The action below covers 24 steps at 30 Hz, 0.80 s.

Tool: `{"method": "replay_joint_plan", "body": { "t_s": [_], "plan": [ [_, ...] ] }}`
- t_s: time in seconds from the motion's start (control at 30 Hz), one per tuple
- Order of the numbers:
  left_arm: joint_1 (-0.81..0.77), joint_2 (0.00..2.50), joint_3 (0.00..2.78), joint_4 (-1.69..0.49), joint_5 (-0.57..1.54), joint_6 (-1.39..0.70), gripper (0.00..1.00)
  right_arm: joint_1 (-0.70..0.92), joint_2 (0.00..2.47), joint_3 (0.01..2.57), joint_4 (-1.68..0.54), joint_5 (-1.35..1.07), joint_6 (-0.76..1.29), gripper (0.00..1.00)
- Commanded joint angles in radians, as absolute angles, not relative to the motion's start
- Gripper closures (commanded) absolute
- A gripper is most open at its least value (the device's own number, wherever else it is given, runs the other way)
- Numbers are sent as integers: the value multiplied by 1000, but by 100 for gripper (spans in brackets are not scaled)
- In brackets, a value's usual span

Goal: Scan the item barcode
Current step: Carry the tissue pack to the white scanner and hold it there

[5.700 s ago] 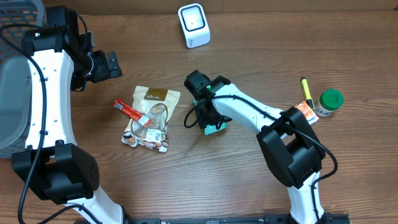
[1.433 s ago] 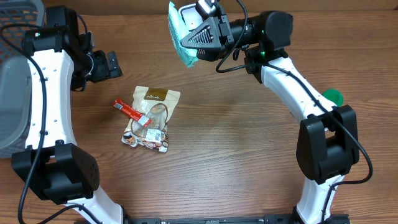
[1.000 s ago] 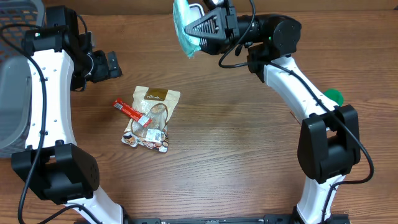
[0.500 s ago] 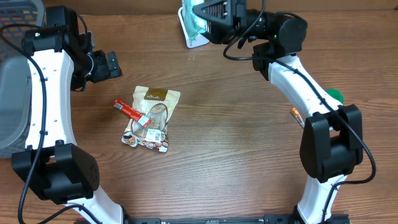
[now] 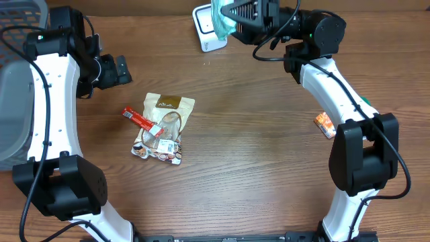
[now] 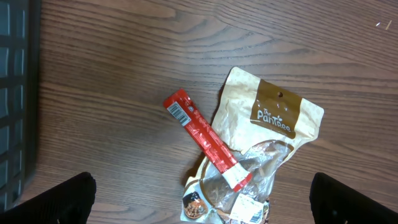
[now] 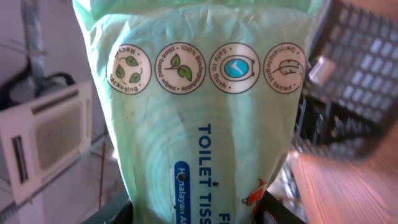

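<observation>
Toilet tissue pack (image 5: pixel 219 13), pale green: held off the table at the far edge, directly over the white barcode scanner (image 5: pixel 203 32) as seen from overhead. In the right wrist view the toilet tissue pack (image 7: pixel 205 106) fills the frame, with a row of four round symbols across its upper part and blue lettering "TOILET TISS" running down it. No barcode is visible on this face.

Right gripper (image 5: pixel 232 12): jaws closed against the pack, one dark finger (image 7: pixel 117 214) at each lower side of it. The right arm reaches across the far side of the table.

Snack pouch (image 5: pixel 163 128), tan with a clear window: lying flat on the wooden table (image 5: pixel 255 168), left of centre, well apart from the scanner. A red stick packet (image 5: pixel 142 122) rests diagonally across its left edge, touching it; a barcode shows at the stick packet's upper end in the left wrist view (image 6: pixel 180 112).

Left gripper (image 5: pixel 121 68): jaws spread wide, nothing between them. It hangs above the table near the pouch, to its upper left. Both fingertips (image 6: pixel 59 198) show at the lower corners of the left wrist view.

Small orange packet (image 5: pixel 325 124): on the table just beside the right arm's lower link.

Dark mesh basket (image 5: pixel 20 17) and grey bin (image 5: pixel 10 114): at the left edge.
</observation>
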<state>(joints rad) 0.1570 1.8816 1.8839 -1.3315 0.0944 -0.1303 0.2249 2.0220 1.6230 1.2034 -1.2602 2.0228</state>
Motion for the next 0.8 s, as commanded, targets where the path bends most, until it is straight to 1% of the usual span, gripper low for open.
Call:
{"method": "replay_joint_plan", "body": {
  "t_s": [0.0,0.17,0.23,0.5,0.63,0.77],
  "plan": [
    [150,1877,1882,-1330,101,-119,0,237,1969,1641,1211,-1399,2094,55],
    [150,1877,1882,-1330,101,-119,0,269,1973,1640,1210,-1557,2019,55],
    [150,1877,1882,-1330,101,-119,0,288,1973,1626,1241,-1555,2012,57],
    [150,1877,1882,-1330,101,-119,0,362,1980,1536,1332,-1555,1990,58],
    [150,1877,1882,-1330,101,-119,0,388,1987,1446,1324,-1569,1877,57],
    [150,1877,1882,-1330,101,-119,0,397,1992,1349,1323,-1569,1816,57]
  ]
}}
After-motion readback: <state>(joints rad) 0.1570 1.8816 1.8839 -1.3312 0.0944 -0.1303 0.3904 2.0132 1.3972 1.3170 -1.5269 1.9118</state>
